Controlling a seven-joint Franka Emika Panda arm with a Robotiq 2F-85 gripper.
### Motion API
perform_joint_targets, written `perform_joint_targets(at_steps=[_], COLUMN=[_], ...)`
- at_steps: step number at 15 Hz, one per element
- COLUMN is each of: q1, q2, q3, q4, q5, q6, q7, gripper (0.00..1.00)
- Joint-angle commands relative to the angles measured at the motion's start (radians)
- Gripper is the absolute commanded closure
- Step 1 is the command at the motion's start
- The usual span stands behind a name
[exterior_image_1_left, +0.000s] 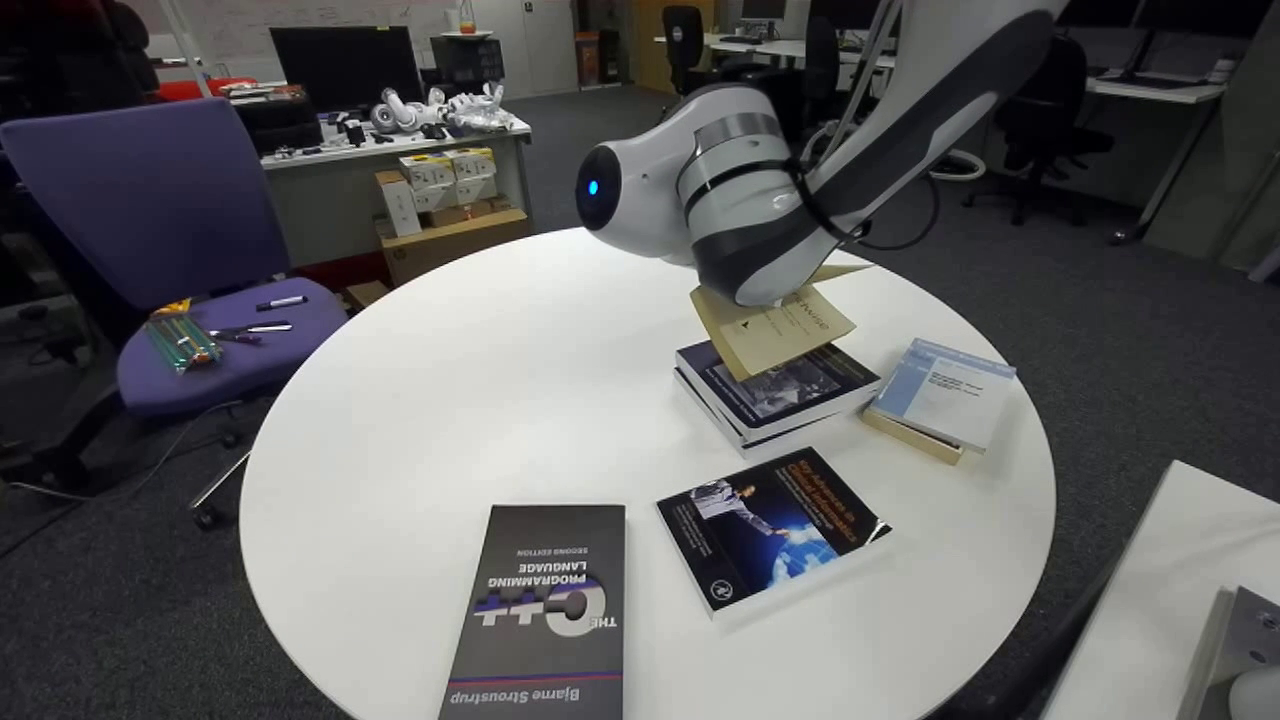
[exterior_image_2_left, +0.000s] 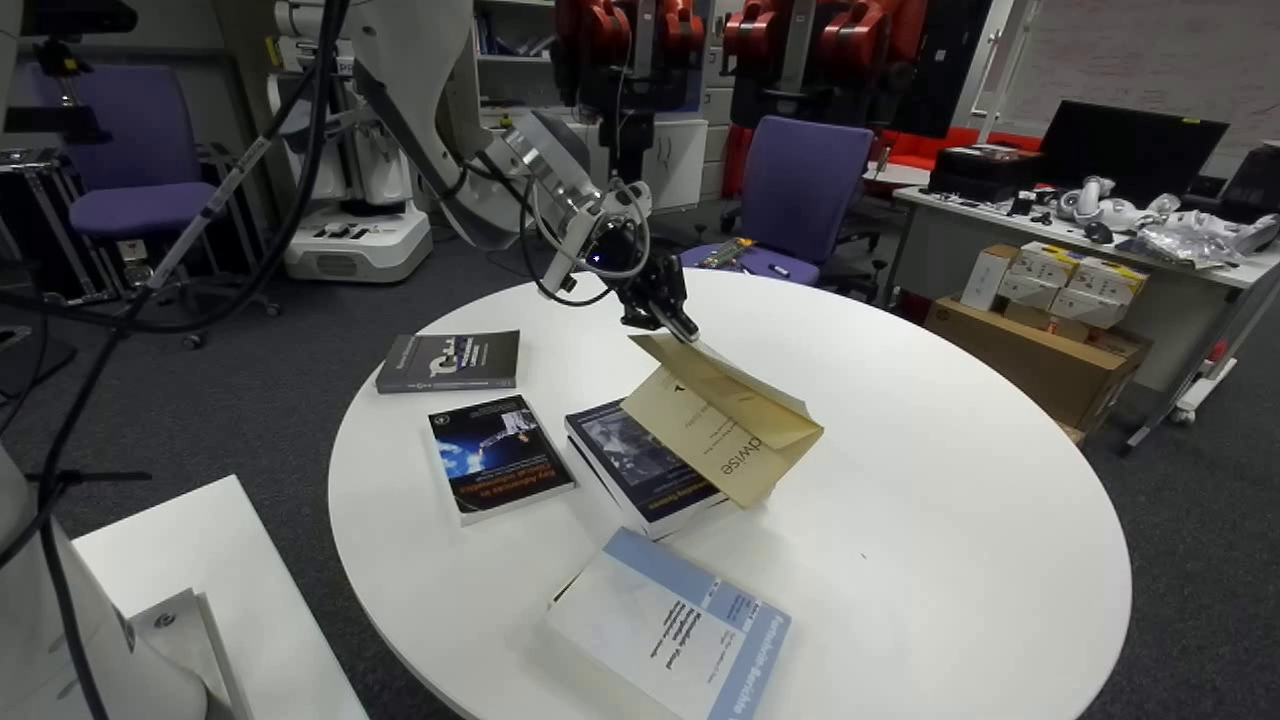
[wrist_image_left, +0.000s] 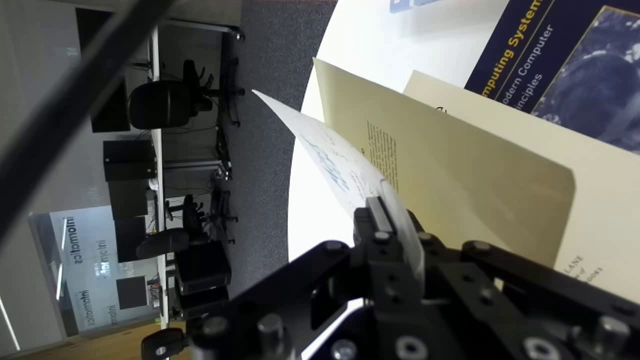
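In an exterior view, the round white worktop bears a C++ book, left of bottom centre. Right of centre lie a paperback, a dark book stack and a pale book pair

Robotics lab, red robots, cluttered desk, monitor, purple chairs, probably a whiteboard

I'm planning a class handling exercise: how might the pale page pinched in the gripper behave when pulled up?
Probably floppy: the pale page curves beyond the gripper. Likely light: it looks thin. It may crease where pinched.
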Motion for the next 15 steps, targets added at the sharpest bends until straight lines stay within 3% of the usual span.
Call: perform_joint_targets(at_steps=[1, 7, 12, 15], q1=[0.004, 0.050, 0.085, 0.046], q2=[-0.012, 0.046, 0.115, 0.128], q3=[0.001, -0.019, -0.017, 0.025], q4=[-0.009, -0.010, -0.009, -0.002], q5=[0.017, -0.153, -0.356, -0.289], q6=[-0.018, -0.058, -0.133, -0.123], q7=[-0.025, 0.066, 0.195, 0.160], gripper=[1.00, 1.00, 1.00, 1.00])
